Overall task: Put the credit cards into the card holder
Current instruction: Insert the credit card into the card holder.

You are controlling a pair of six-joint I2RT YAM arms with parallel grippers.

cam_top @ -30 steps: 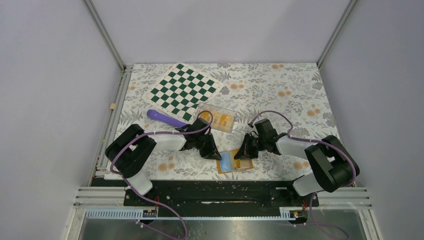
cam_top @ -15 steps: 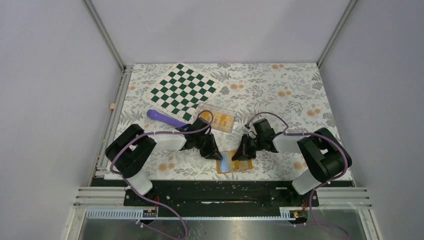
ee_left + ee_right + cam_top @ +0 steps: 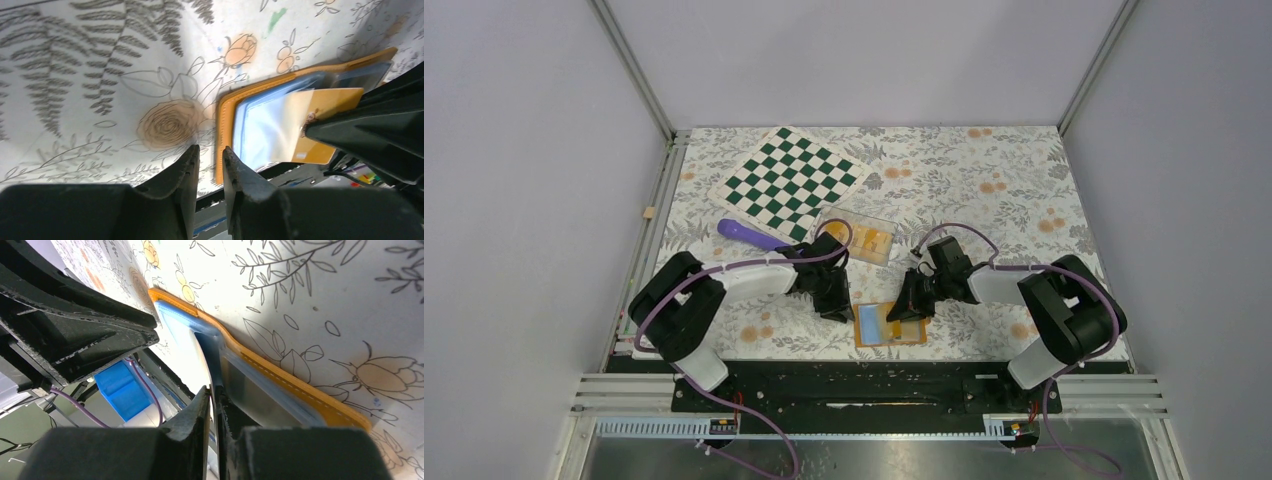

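Holder (image 3: 894, 332) lies open on the flowered cloth (image 3: 1009, 205) near the front edge, between my two pincers. It has an orange rim around a pale blue inside. A tan card (image 3: 327, 122) lies partly in the blue pocket, one end sticking out. My left pincer (image 3: 210, 159) sits low just beside the holder's left edge, its fingers a narrow slit apart with nothing between them. My right pincer (image 3: 214, 401) is over the holder's middle, fingers nearly together. A thin whitish edge runs into that slit, and I cannot tell whether it is gripped. Farther back are a chessboard (image 3: 789, 180), a purple stick (image 3: 754, 235) and a clear box (image 3: 861, 238).
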